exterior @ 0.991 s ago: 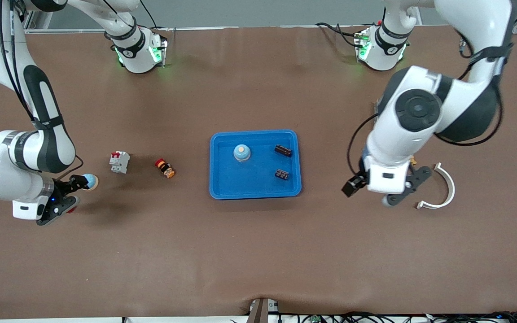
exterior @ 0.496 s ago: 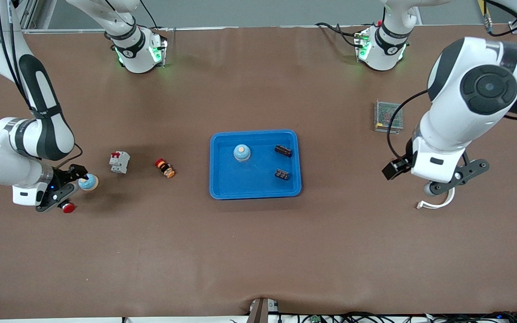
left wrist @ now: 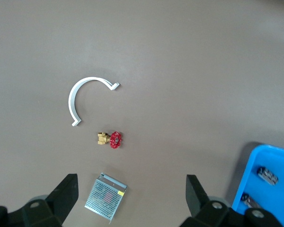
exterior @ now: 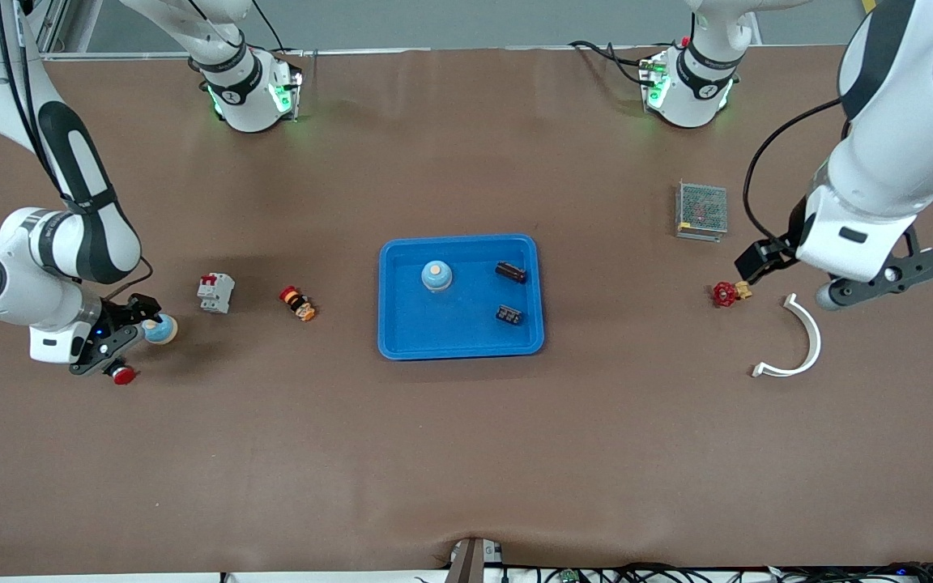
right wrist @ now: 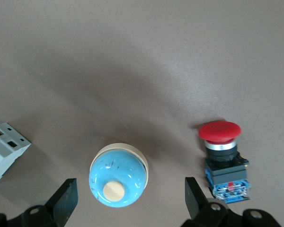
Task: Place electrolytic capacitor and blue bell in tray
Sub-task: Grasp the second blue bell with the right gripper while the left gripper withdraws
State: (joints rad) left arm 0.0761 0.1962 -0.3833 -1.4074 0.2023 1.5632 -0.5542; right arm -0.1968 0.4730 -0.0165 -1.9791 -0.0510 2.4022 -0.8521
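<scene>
The bright blue tray (exterior: 450, 328) lies mid-table and also shows in the left wrist view (left wrist: 267, 156). In it stand a blue bell (exterior: 436, 275) and two dark electrolytic capacitors (exterior: 511, 272) (exterior: 509, 314). A second blue bell (exterior: 160, 329) sits on the table at the right arm's end. My right gripper (exterior: 128, 340) hangs low over it, open, with the bell (right wrist: 118, 182) below its spread fingers and not touching them. My left gripper (exterior: 888, 279) is open and holds nothing, over the table at the left arm's end.
A red push button (exterior: 121, 374) stands beside the right gripper, a white circuit breaker (exterior: 215, 292) and a small red-and-orange part (exterior: 298, 304) lie toward the tray. At the left arm's end lie a red valve (exterior: 724, 293), a white curved clip (exterior: 798, 340) and a mesh metal box (exterior: 701, 210).
The left arm swung away from the tray toward its end of the table, uncovering the mesh box and the red valve. The right gripper shifted slightly beside the loose bell.
</scene>
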